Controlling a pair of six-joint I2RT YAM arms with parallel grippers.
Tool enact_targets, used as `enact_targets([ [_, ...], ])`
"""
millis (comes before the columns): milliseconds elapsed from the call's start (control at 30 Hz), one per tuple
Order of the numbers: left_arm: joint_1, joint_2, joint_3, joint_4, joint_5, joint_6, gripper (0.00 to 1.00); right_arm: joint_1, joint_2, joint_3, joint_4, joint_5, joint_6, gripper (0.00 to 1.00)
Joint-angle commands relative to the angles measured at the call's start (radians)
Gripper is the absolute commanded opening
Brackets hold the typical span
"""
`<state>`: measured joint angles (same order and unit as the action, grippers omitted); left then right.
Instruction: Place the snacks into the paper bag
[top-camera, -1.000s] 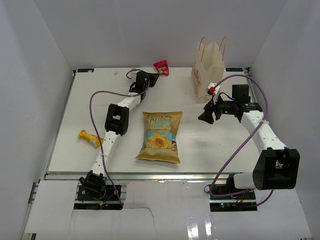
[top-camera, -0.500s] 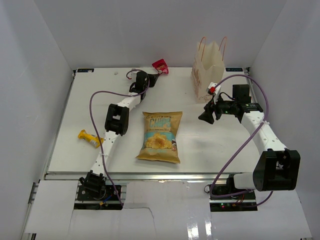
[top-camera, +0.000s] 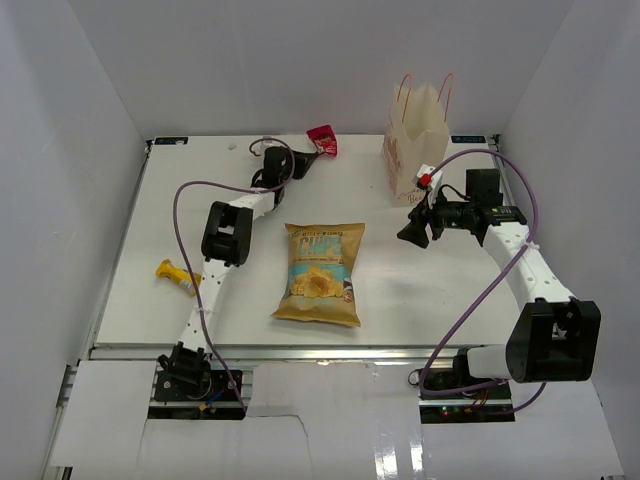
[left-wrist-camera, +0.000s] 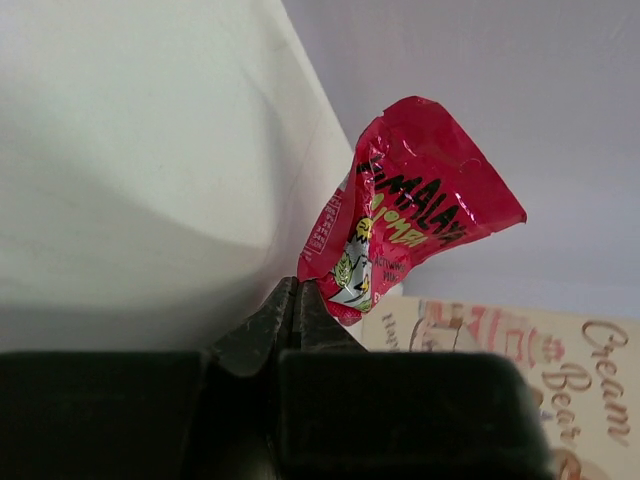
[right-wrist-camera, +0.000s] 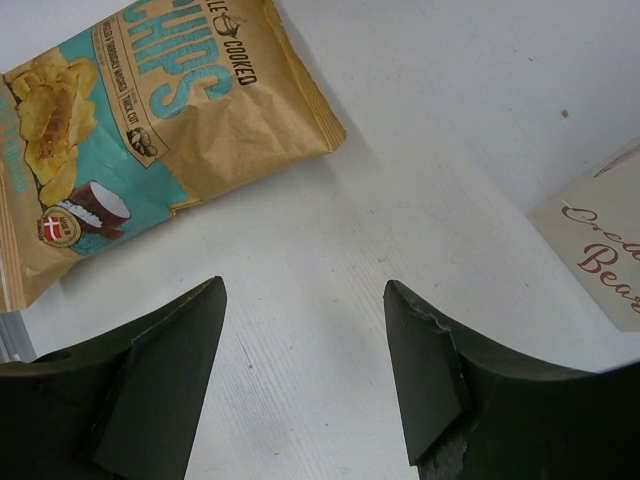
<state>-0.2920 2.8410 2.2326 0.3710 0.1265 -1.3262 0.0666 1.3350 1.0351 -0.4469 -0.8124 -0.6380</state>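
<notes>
My left pincer (left-wrist-camera: 297, 303) is clamped on the lower corner of the pink-red packet (left-wrist-camera: 410, 200), well to the left of the paper bag (top-camera: 418, 135). I judge the packet light, crinkly and slick, so a pinch on its flat sealed edge suits. My left arm stretches far toward the back wall. My right pincer (right-wrist-camera: 305, 300) hangs with jaws apart just in front of the paper bag.

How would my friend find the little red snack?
Find the tall cream paper bag near the far edge of the table, then look left along that edge. The left gripper pinches a small pink-red packet there. It's the only red snack; the chips bag and other packet are yellow.
</notes>
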Motion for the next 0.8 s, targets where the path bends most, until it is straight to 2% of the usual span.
enact_targets([
  [0,0.045,-0.152,-0.125,0.095,0.149,0.153,0.00,0.004,-0.028,0.020,-0.004,-0.033,-0.011,0.70],
  [233,0.077,-0.435,-0.345,0.167,0.343,0.289,0.00,0.058,-0.049,0.026,0.052,-0.004,0.105,0.66],
  [333,0.079,-0.538,-0.514,0.226,0.412,0.315,0.00,0.094,-0.043,0.043,0.080,0.015,0.234,0.64],
  [467,0.080,-0.761,-0.792,0.287,0.472,0.334,0.00,0.163,-0.007,0.098,0.163,0.083,0.493,0.64],
  [500,0.079,-0.800,-0.841,0.295,0.482,0.340,0.00,0.197,0.000,0.108,0.186,0.105,0.612,0.66],
  [533,0.077,-0.843,-0.896,0.322,0.492,0.338,0.00,0.212,0.009,0.130,0.210,0.152,0.668,0.72],
  [567,0.074,-0.926,-0.998,0.331,0.507,0.335,0.00,0.240,0.012,0.143,0.259,0.174,0.752,0.80],
  [600,0.071,-0.966,-1.045,0.341,0.519,0.334,0.00,0.252,0.015,0.155,0.279,0.189,0.774,0.94],
  [633,0.070,-1.004,-1.088,0.353,0.535,0.331,0.00,0.263,0.016,0.172,0.306,0.194,0.791,0.90],
  [767,0.039,-1.222,-1.296,0.355,0.568,0.328,0.00,0.323,0.044,0.239,0.369,0.249,0.851,0.90],
])
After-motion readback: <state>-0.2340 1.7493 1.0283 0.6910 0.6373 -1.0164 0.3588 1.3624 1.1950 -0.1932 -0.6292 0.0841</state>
